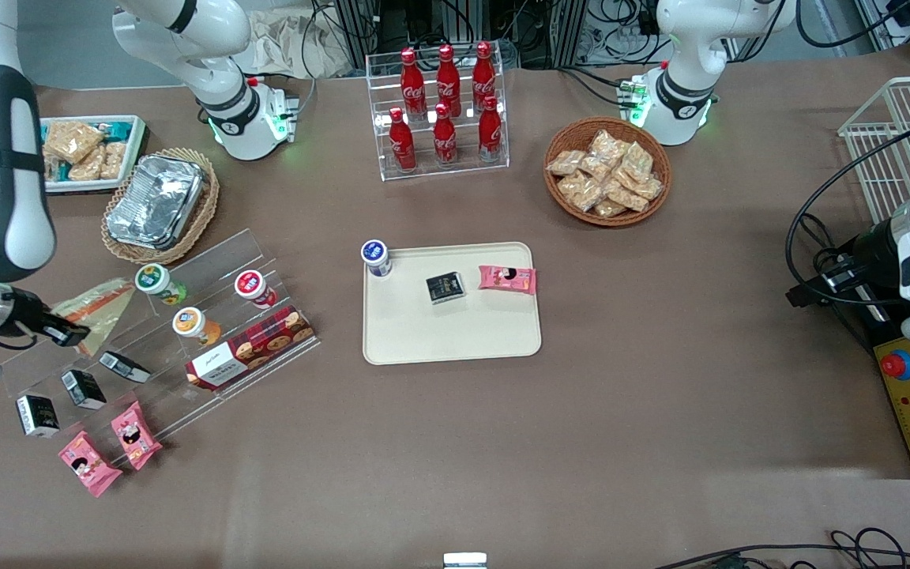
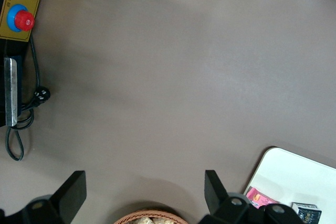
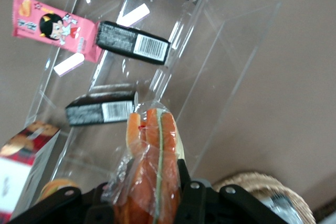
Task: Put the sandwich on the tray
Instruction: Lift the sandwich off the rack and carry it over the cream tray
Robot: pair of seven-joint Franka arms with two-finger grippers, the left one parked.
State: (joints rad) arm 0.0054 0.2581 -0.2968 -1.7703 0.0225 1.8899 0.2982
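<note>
The gripper [image 1: 68, 332] is sitting at the working arm's end of the table, over the top step of the clear shelf [image 1: 210, 273], and its fingers are closing on the sandwich [image 1: 99, 308]. In the wrist view the wrapped sandwich [image 3: 152, 166] is standing up between the two fingers [image 3: 191, 195], its orange and green layers showing edge-on and the wrap bunching at the gripper [image 3: 152, 203]. From the front, the wedge is lying on the shelf's highest step, its point reaching toward the foil pan's basket [image 1: 159, 207].

The tray [image 1: 455, 336] is lying near the table's middle, well apart from the sandwich. A small cup [image 1: 375, 257] is standing at its far corner on the shelf's side, a black packet [image 1: 445, 287] is lying inside it, and a pink packet [image 1: 507, 278] is overlapping its rim on the parked arm's side.

On the shelf's lower steps two cups [image 1: 186, 304], a biscuit box [image 1: 250, 348] and black packets [image 1: 80, 387] are resting; two pink packets [image 1: 107, 449] are lying at its foot, nearest the front camera. A rack of red bottles [image 1: 443, 103] is standing farther from the camera than the tray, and a basket of snack bags [image 1: 607, 170] is sitting beside it, toward the parked arm's end.
</note>
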